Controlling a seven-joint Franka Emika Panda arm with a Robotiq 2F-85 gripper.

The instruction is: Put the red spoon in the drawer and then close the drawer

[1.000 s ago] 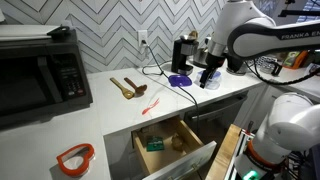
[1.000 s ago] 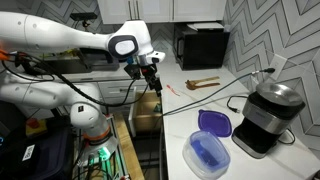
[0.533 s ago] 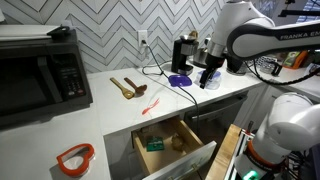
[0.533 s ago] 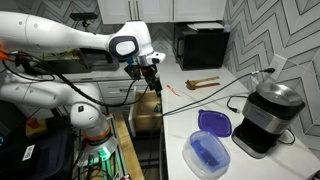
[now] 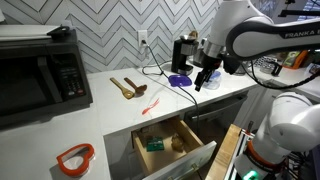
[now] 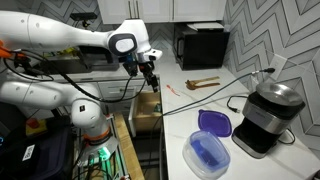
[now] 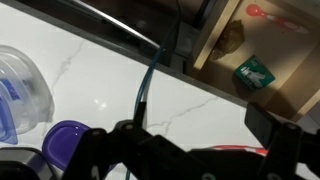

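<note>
The red spoon (image 5: 151, 105) lies on the white counter just behind the open drawer (image 5: 178, 142), near two wooden spoons (image 5: 125, 88). It also shows as a thin red line in an exterior view (image 6: 171, 90) and at the bottom of the wrist view (image 7: 263, 12). The drawer (image 6: 146, 108) is pulled out, with its light wooden inside (image 7: 285, 55) showing. My gripper (image 5: 200, 83) hangs above the counter to the side of the drawer, apart from the spoon. It is open and empty (image 7: 200, 140) in the wrist view, and also shows in an exterior view (image 6: 151, 82).
A green packet (image 7: 253, 72) and a brown item lie in the drawer. A microwave (image 5: 40, 70) and a red heart-shaped ring (image 5: 75, 157) are at one end. A black appliance (image 6: 262, 118), a purple lid (image 6: 213, 122), a clear container (image 6: 208, 156) and cables are at the other.
My gripper has shifted slightly along the counter toward the drawer side. Nothing else has moved.
</note>
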